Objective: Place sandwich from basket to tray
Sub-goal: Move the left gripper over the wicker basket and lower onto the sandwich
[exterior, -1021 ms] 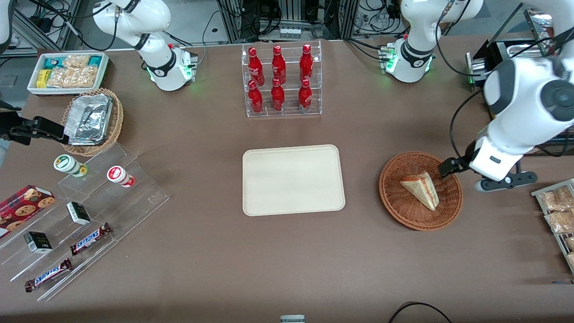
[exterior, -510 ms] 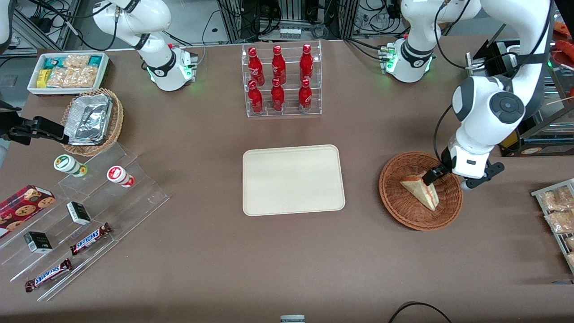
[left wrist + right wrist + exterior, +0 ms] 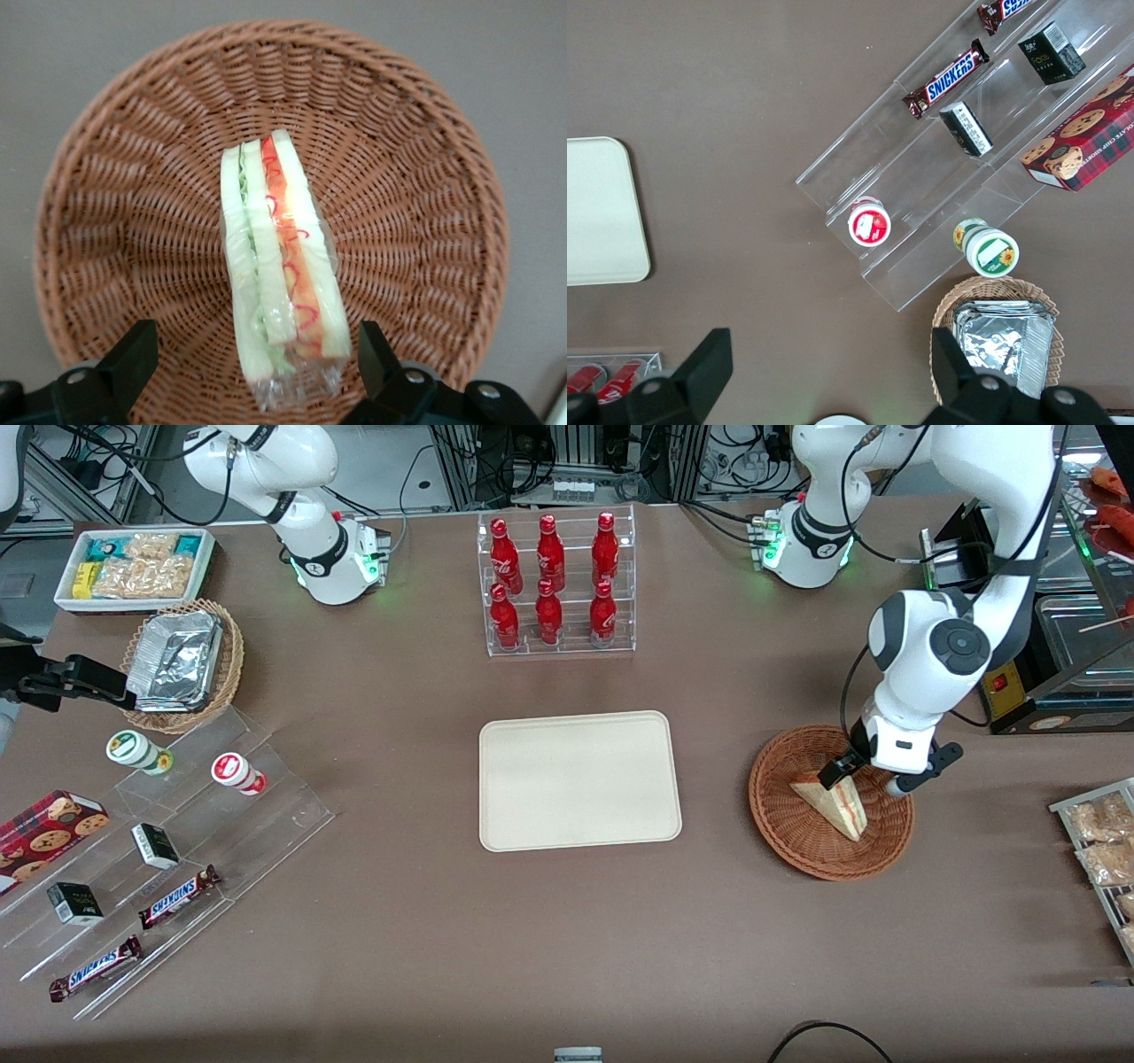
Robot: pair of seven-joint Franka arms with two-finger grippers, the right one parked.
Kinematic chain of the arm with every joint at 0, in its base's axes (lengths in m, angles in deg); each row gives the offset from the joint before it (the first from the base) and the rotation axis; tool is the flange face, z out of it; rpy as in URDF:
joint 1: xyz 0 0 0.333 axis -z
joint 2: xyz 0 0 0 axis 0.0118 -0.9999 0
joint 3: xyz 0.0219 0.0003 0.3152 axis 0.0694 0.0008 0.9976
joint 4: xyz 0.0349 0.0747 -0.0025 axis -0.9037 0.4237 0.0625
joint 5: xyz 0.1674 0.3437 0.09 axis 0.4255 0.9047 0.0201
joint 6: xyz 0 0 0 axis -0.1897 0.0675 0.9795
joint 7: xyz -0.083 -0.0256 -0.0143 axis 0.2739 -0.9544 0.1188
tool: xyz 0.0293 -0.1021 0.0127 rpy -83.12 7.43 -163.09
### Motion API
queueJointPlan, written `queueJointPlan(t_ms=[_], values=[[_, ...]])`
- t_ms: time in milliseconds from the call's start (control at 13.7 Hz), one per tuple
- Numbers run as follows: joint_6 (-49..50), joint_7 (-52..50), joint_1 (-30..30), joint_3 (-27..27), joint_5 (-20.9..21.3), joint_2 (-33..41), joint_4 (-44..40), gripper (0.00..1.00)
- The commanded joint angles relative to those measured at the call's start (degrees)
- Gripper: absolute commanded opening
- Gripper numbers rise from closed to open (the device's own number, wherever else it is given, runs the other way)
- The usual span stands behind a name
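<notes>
step: approach for the pick, nothing lifted yet
sandwich (image 3: 831, 804): lies in the basket (image 3: 788, 824), wrapped in clear film, standing on one bread face's edge with the cut layers up; red-orange and green filling shows along the top (image 3: 279, 266)
gripper (image 3: 852, 775): over the basket at the sandwich's wide end, the end farther from the front camera; claw wide, one finger (image 3: 133, 359) on each side of the wedge, both clear of the bread, no contact that I can see
alignment: the fingers straddle the thick end across the bread faces, so the squeeze would go across the layers; looks reasonably centred
tray (image 3: 580, 779): flat on the table, well apart from the basket, toward the parked arm's end; nothing on it
next move, my read: descend a bit more so the pads sit on the bread faces, close gently, lift straight out over the basket rim, then carry to the tray
watch: soft bread and slippery film, too hard a squeeze crushes it, too light and it slides out
</notes>
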Motion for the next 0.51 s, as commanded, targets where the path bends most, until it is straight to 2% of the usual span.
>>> queueJointPlan(t_ms=[0,73,219,292,438], values=[[-4.81,-2.21,0.43,0.14,0.11,-3.53,0.24,0.99],[-5.78,-2.47,0.43,0.14,0.11,-4.15,0.15,0.85],[-5.62,-2.48,0.34,0.14,0.11,-4.15,-0.37,0.15],[-5.44,-2.3,0.25,0.14,0.11,-4.07,-0.64,0.0],[-4.48,-2.12,0.34,0.23,0.11,-3.02,-1.78,0.0]])
